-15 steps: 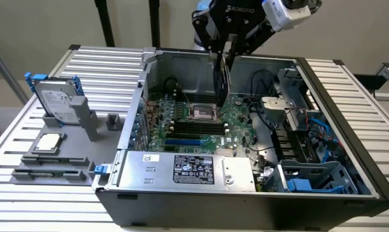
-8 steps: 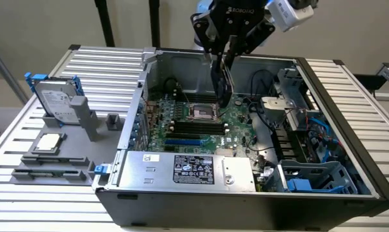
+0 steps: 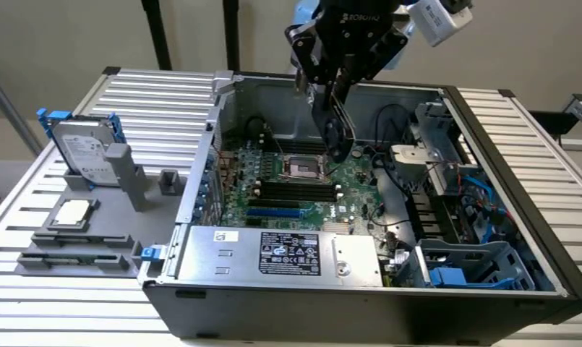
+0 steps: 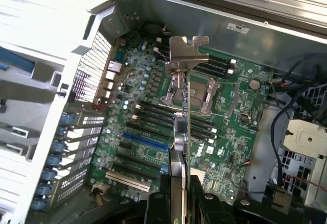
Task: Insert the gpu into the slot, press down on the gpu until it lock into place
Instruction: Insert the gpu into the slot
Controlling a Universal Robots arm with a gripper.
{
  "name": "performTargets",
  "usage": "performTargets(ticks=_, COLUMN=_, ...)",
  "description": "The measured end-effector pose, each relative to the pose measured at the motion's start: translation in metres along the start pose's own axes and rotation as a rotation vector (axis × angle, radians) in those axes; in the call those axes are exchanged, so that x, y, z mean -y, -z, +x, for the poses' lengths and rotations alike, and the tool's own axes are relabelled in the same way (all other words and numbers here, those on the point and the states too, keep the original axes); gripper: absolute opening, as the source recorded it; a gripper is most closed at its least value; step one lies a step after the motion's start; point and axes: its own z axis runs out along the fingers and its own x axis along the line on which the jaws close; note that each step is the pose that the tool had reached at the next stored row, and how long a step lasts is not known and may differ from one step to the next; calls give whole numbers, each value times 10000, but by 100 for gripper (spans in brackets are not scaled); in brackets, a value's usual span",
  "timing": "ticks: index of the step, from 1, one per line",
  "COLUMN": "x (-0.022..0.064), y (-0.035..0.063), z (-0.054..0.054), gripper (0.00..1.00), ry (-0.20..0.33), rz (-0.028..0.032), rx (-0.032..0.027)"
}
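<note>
My gripper hangs over the open computer case, shut on the gpu. The card points down edge-on, with its lower end still well above the green motherboard near the CPU socket. In the wrist view the gpu runs away from my fingers, and its silver bracket is at the far end. The bright-blue slot lies bare on the board, nearer the case front than the card. Card and slot are apart.
Black memory slots run parallel between socket and blue slot. A silver power supply fills the case front, and a blue drive cage stands at the exterior view's right. A hard drive and a CPU sit on the table at its left.
</note>
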Motion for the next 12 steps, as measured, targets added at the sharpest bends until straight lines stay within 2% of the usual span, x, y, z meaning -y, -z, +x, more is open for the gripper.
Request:
performTargets(ticks=6, x=1, y=-8, z=0, gripper=26, ry=1089, rz=52, rx=-54)
performTargets(ticks=12, x=1, y=-13, z=-1, gripper=26, ry=2174, rz=110, rx=-72)
